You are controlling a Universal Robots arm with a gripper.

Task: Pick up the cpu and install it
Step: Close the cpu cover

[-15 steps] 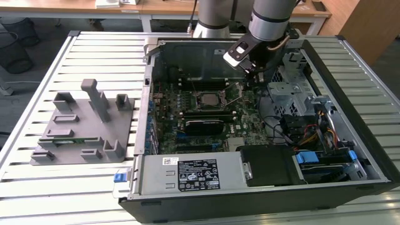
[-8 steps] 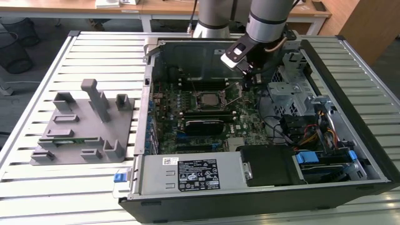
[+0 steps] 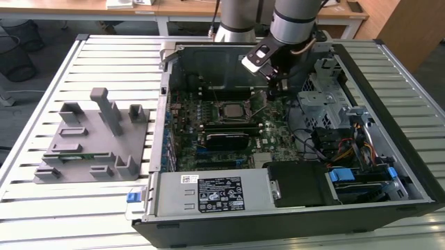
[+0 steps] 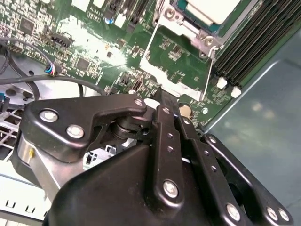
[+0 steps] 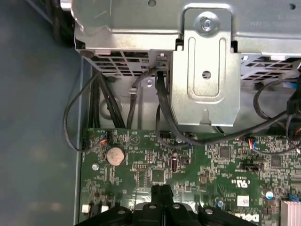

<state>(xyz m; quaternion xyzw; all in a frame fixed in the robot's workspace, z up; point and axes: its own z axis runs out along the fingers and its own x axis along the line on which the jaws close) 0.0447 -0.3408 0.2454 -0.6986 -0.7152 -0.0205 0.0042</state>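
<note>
Exterior view: the arm is reaching into the open computer case, its gripper hanging above the green board in the frame's upper middle.
Chip: the cpu is sitting in its socket at the frame's centre.
Fingers: the fingers are lying together in the first wrist view, clamping nothing.
Risk: the tips are hovering close over the board, so dropping lower could mean scraping small parts or snagging the black cables.
Risk: the socket lever appears to be standing unlatched, so a nudge could shift the chip.
</note>
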